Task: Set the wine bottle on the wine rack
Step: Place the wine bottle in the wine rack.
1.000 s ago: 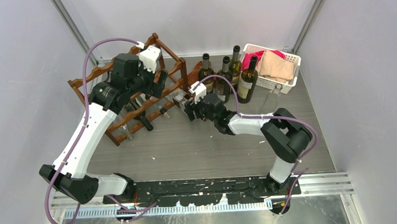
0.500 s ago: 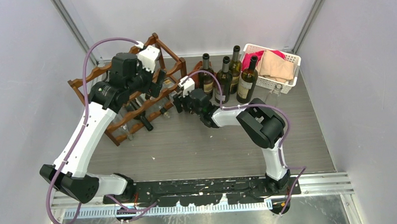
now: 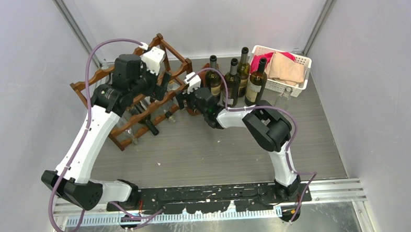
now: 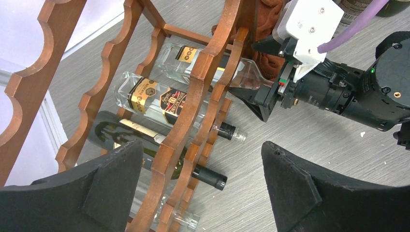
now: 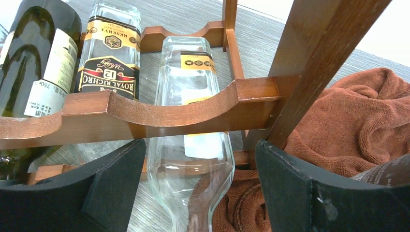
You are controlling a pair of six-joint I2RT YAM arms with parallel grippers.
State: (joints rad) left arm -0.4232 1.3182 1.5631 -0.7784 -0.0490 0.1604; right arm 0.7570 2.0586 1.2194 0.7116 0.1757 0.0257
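Observation:
The dark reddish-brown wine rack [image 3: 175, 55] stands at the back left, with several bottles lying in its lowest tier. A clear glass wine bottle [image 5: 191, 96] lies in the end slot by the rack's post, body under the wavy rail [image 5: 159, 113], neck pointing out. My right gripper [image 3: 184, 100] is at that slot, and its open fingers [image 5: 116, 179] straddle the bottle's shoulder with a gap on the right side. My left gripper [image 3: 165, 84] hovers open and empty above the rack [image 4: 193, 96], and from it the clear bottle [image 4: 244, 72] and the right gripper show below.
A labelled clear bottle [image 4: 159, 96] and a dark green bottle [image 4: 145, 145] lie beside it in the rack. A brown towel [image 5: 348, 116] lies by the rack's post. Several upright dark bottles [image 3: 233, 83] and a white basket [image 3: 296, 88] with cloths stand at the back right.
My right gripper has moved left and back towards the rack, up to the end slot. The left arm has barely moved.

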